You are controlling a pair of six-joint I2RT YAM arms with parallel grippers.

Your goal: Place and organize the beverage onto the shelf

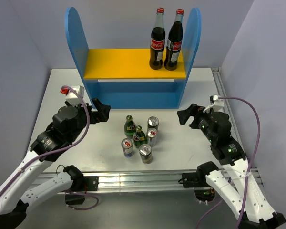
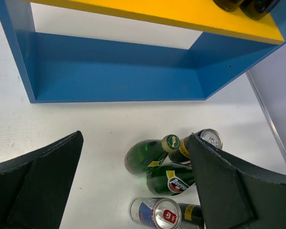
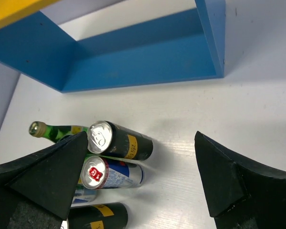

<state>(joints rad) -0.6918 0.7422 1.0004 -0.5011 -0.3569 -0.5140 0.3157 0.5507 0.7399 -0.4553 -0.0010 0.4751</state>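
Note:
The beverages stand clustered on the table in front of the shelf (image 1: pixel 133 62): two green bottles (image 1: pixel 129 125) (image 1: pixel 139 136), two silver-blue cans (image 1: pixel 127 147) (image 1: pixel 151 137) and two dark cans (image 1: pixel 153 123) (image 1: pixel 145 153). My left gripper (image 1: pixel 102 112) is open and empty, left of the cluster. Its wrist view (image 2: pixel 136 138) shows the green bottles (image 2: pixel 145 155) and a silver-blue can (image 2: pixel 155 212) between the fingers. My right gripper (image 1: pixel 185 116) is open and empty, right of the cluster. Its wrist view (image 3: pixel 140 136) shows a dark can (image 3: pixel 124 143) and a silver-blue can (image 3: pixel 112 174).
Two tall cola bottles (image 1: pixel 165 40) with red caps stand at the right end of the shelf's yellow upper board (image 1: pixel 124 62). The lower level (image 2: pixel 114 71) holds nothing. A metal rail (image 1: pixel 224 95) runs along the table's right edge.

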